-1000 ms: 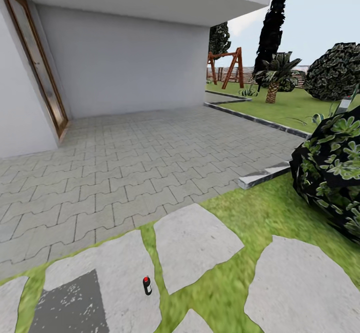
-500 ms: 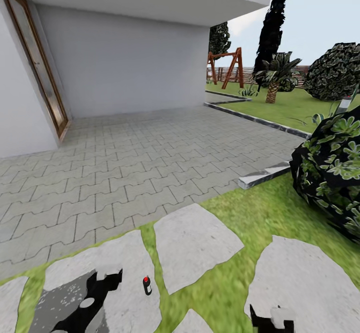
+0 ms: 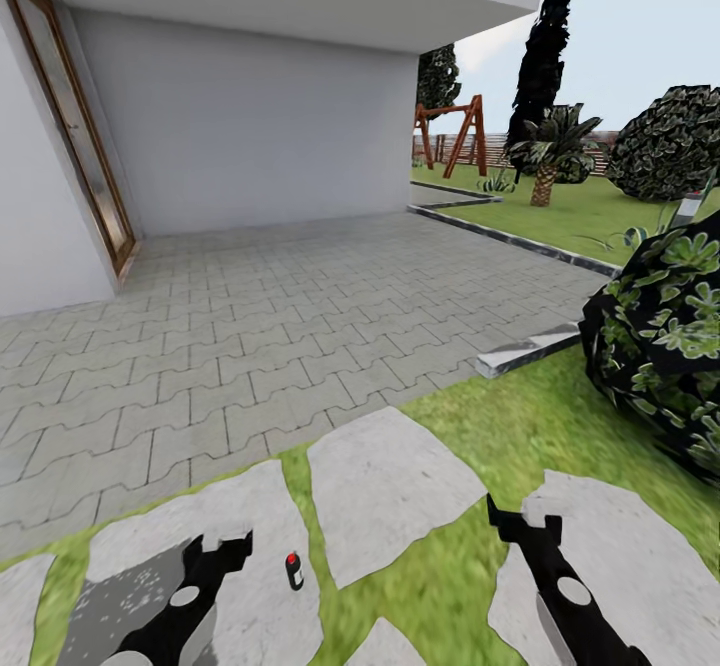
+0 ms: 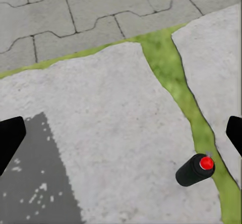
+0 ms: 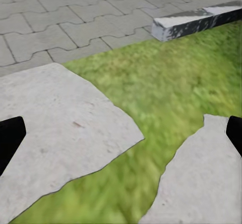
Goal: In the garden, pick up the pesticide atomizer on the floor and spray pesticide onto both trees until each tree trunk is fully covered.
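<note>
The pesticide atomizer (image 3: pixel 294 571) stands upright on a grey stone paving slab (image 3: pixel 240 546) at the lower centre of the head view, red cap up, just beside a grass seam. Since a second ago both arms have risen into the frame. Your left claw (image 3: pixel 222 549) now sits near the atomizer at lower left, released, fingers spread. Your right claw (image 3: pixel 522 522) has advanced at lower right over another slab, also released. Judge the pick-up as starting; nothing is grasped. No containers appear. The trees to spray are not identifiable here.
</note>
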### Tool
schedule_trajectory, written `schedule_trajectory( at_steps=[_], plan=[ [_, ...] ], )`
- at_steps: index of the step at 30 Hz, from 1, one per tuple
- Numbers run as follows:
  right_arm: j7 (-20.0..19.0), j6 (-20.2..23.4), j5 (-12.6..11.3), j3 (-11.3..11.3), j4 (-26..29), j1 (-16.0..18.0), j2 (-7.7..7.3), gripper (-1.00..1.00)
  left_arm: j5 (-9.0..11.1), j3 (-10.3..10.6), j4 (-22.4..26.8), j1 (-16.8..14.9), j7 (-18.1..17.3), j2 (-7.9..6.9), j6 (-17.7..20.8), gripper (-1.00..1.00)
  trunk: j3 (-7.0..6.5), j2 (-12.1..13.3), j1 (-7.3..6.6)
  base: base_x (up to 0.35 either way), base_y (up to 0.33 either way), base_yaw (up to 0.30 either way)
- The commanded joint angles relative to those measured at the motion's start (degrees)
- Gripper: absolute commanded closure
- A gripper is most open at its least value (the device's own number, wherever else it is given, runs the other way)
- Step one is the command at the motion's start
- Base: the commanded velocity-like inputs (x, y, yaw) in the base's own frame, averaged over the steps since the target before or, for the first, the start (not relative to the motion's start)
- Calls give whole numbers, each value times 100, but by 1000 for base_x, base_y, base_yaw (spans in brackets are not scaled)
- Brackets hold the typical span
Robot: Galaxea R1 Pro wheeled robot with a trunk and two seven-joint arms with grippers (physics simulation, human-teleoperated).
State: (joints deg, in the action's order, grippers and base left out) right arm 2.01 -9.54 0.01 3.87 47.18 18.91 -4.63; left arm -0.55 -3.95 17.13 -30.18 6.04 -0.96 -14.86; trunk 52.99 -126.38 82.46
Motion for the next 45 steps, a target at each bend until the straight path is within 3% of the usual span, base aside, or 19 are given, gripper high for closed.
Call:
schedule_trajectory(
  at_steps=[1,16,31,45],
  plan=[
    [18,-10,0,-12,-4,5,-2,-100,-2,-14,0,-4,-9,7,-13,-100,3,-2,-1,0,0,-177],
    [19,-4,5,-9,6,9,-3,-100,9,51,18,0,-50,0,-31,-100,-22,-2,-1,90,0,-269],
    [19,-4,-1,-16,28,12,-3,-100,4,60,18,-3,-58,11,-43,-100,-23,-2,-1,131,0,-20],
    [19,-4,-18,8,37,14,-3,-100,-147,111,10,-40,-51,10,-35,-100,312,-563,306,0,0,-1]
  ],
)
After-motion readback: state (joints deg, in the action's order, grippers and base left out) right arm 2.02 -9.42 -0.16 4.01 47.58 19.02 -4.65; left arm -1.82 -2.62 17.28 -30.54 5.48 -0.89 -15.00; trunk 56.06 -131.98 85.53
